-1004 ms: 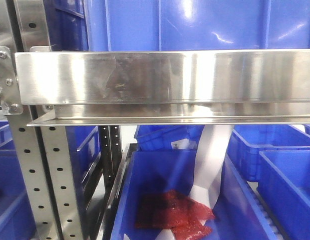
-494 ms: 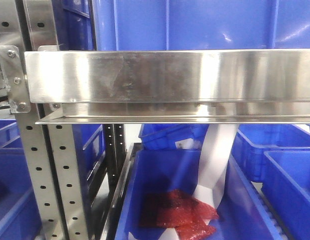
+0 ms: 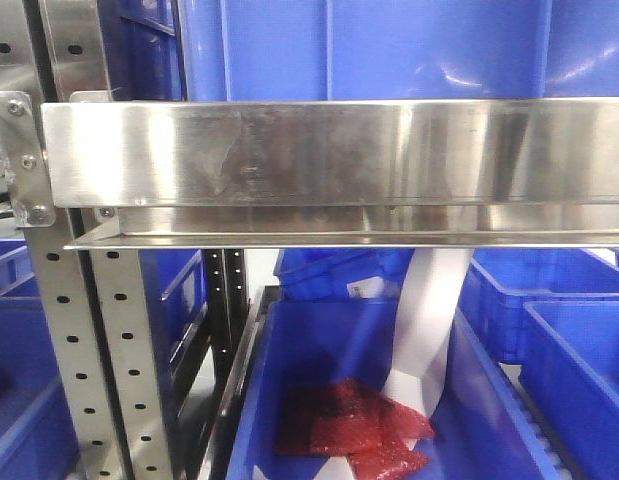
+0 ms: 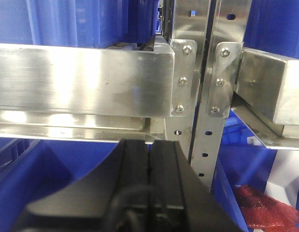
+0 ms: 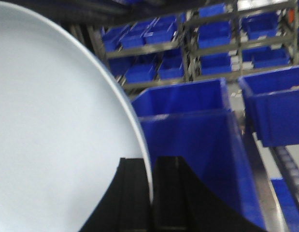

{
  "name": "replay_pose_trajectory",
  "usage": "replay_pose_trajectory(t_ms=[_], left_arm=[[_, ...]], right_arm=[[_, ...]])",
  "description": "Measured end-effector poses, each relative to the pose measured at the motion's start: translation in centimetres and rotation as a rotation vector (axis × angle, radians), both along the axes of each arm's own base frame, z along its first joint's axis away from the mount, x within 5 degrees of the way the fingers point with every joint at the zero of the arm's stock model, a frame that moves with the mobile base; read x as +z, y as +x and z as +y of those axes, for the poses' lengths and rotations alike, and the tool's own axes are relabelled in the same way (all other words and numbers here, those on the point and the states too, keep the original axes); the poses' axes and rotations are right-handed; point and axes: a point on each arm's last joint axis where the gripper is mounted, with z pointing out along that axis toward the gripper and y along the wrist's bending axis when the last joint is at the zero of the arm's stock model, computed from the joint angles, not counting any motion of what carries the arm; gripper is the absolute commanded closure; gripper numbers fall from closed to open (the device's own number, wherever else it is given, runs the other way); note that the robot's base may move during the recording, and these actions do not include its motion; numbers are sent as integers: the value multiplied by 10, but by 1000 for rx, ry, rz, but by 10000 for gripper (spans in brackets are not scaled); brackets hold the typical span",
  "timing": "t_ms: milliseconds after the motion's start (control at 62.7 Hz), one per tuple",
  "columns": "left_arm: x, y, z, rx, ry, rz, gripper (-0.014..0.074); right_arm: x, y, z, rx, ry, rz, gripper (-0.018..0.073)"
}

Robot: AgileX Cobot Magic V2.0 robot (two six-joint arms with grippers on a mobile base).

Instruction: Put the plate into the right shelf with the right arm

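Observation:
The plate (image 5: 52, 125), large, round and glossy white, fills the left half of the right wrist view. My right gripper (image 5: 150, 166) is shut on its thin rim, one black finger on each side. The right shelf shows in the front view as a broad stainless beam (image 3: 329, 155) on hole-punched uprights (image 3: 59, 350), with blue bins above and below it. My left gripper (image 4: 150, 145) is shut with nothing in it, pointing at the underside of a steel beam (image 4: 81, 79). Neither gripper appears in the front view.
Below the beam sits a deep blue bin (image 3: 319, 340) holding a red mesh bag (image 3: 354, 430) and a white band (image 3: 429, 320) that I cannot identify. More blue bins (image 5: 188, 125) and distant racks (image 5: 212, 43) lie beyond the plate.
In the front view the rack slid slightly right, then a little back left. The bin's contents look unchanged.

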Motion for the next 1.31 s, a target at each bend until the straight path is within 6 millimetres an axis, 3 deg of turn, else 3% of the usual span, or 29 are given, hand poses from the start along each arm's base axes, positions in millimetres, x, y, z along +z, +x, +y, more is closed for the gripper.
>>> replay_pose_trajectory(t_ms=[143,319,414,494,590,749,813,1052,1164,1307], left_arm=[[0,0,0,0,0,0,724],[0,0,0,0,0,0,724],[0,0,0,0,0,0,724],[0,0,0,0,0,0,724],[0,0,0,0,0,0,724],[0,0,0,0,0,0,724],[0,0,0,0,0,0,724],[0,0,0,0,0,0,724],[0,0,0,0,0,0,724],[0,0,0,0,0,0,724]], right_arm=[[-22,51,16,21,-66,83,458],[-36,79,22,28,-84,135,118],[-38,82,24,33,-83,150,15],[-38,82,24,35,-84,155,36],[-34,79,22,33,-83,143,141],[-17,65,4,-15,-67,98,529],[-11,58,-5,-37,-52,95,490],[-3,24,-32,-90,-43,156,508],[-14,5,-36,-105,-57,173,508],[-47,-29,-40,-134,-126,174,508]])
